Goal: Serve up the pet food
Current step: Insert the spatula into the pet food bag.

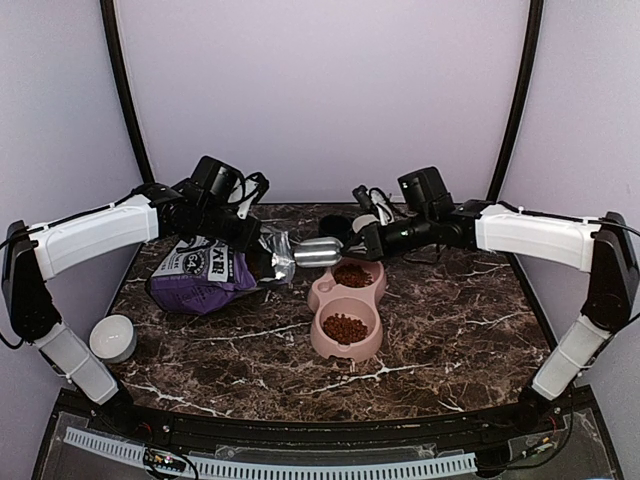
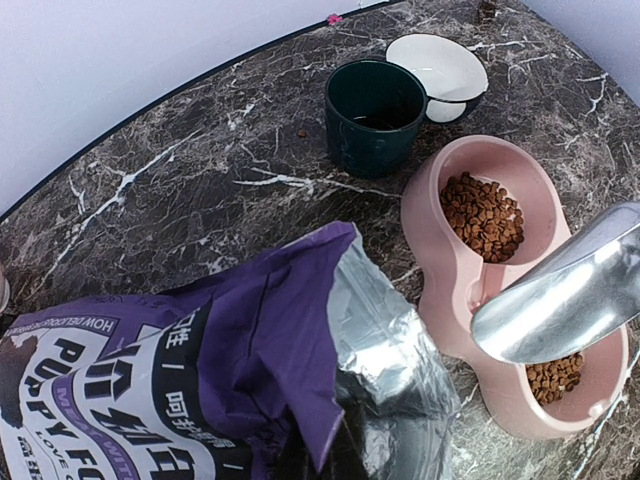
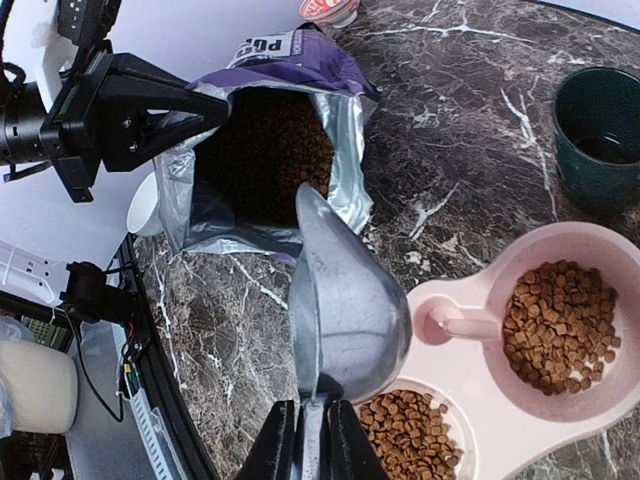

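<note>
Right wrist view, bottom edge: the right gripper has both fingers pressed onto the thin handle of a metal scoop. The frame cuts the finger bases off. The scoop's long axis runs straight out from the fingers and its tip points into the open mouth of the bag. Whether the scoop carries any pellets cannot be told. At the bag's upper lip the left gripper pinches the foil rim with its fingers closed. In the left wrist view the tips of those fingers show at the bottom edge, and the bag and the scoop's bowl show too. Pet food lies as a dark mass inside the bag, running back from the mouth along the bag's length, and its far end is lost in shadow. More of it fills both compartments of the pink double bowl. The scoop covers part of the nearer heap. From above, the two heaps line up along the bowl's long axis, near to far. A green cup stands beyond on the marble table, with a white dish just behind it. A small white bowl sits well apart by the left arm.
</note>
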Motion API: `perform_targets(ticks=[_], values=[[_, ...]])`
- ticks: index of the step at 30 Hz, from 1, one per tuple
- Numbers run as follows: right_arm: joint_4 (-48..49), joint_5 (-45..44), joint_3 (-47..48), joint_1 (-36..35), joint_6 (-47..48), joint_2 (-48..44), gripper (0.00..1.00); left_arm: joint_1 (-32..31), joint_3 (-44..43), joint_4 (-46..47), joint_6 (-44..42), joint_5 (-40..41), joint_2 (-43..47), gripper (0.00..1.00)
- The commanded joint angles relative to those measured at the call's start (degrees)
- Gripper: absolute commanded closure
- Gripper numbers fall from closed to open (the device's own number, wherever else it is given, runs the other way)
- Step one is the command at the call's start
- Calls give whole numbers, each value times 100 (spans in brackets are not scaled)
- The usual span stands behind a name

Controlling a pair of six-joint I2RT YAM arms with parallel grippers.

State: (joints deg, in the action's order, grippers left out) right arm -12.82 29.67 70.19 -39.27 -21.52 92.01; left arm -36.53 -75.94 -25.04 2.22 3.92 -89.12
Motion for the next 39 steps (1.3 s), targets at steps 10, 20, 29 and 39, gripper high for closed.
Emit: perform_targets(ticks=[10, 20, 29, 39], values=[[123, -132, 1362, -400, 469, 1175, 100, -14, -150, 271, 50, -228, 292, 100], [9, -244, 2147, -589, 636, 2011, 100, -20, -209, 306, 246, -595, 256, 100], [-113, -789, 2767, -1005, 851, 2831, 100, -38, -380, 403, 696, -1078, 124, 100], [86, -1714, 3412, -1221, 900, 3706, 100, -38, -633, 362, 911, -1335, -57, 100]])
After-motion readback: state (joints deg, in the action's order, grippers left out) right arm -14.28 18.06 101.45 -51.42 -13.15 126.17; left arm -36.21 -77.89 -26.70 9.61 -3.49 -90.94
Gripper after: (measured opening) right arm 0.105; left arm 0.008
